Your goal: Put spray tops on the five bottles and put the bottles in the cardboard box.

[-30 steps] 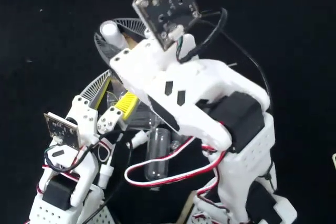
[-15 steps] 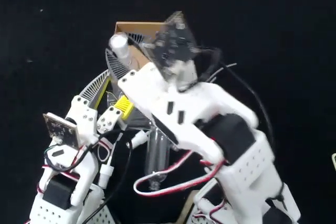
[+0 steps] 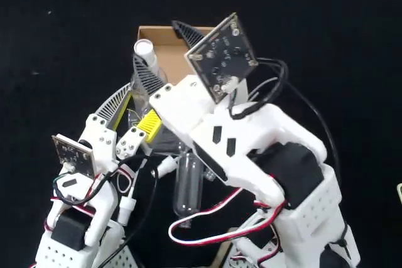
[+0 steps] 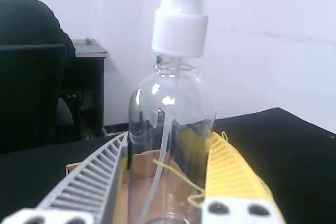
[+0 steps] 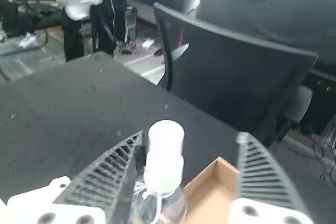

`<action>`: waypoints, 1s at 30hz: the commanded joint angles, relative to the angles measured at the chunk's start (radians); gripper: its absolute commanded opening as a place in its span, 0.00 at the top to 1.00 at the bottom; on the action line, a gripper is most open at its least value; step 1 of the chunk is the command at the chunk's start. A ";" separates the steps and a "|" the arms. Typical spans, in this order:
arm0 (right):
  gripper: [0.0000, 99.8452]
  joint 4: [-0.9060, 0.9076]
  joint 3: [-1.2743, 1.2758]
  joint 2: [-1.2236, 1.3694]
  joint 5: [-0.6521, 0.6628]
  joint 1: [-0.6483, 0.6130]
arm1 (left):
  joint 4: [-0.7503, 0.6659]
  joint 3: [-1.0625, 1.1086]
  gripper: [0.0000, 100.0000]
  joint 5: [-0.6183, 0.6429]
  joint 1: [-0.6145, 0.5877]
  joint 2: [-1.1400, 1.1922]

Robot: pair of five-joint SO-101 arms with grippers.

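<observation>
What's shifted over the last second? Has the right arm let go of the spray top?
The right arm drew back toward its base, uncovering the cardboard box; the right gripper now stands open around the spray top, gripping nothing. The top shifted slightly. Unchanged: left gripper shut on the upright bottle; spare bottle lying on the table.

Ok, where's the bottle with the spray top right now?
Left of centre in the high view, the bottle is held in the left gripper, beside the cardboard box.
</observation>
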 commanded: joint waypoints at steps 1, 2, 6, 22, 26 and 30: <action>0.72 0.002 -0.076 0.024 0.011 -0.026 | -0.025 -0.028 0.91 0.002 0.007 -0.011; 0.72 0.008 -0.104 0.018 0.011 -0.023 | -0.025 -0.028 0.91 0.000 0.005 -0.011; 0.76 0.101 -0.252 -0.045 0.014 -0.012 | -0.025 -0.021 0.91 0.000 -0.031 -0.011; 0.80 0.224 0.203 -0.289 0.061 0.262 | -0.307 0.044 0.91 0.000 -0.476 0.000; 0.80 0.095 0.507 -0.427 0.055 0.269 | -0.336 0.053 0.91 0.002 -0.518 0.000; 0.80 -0.031 0.760 -0.536 0.054 0.264 | -0.339 0.050 0.91 0.002 -0.549 0.000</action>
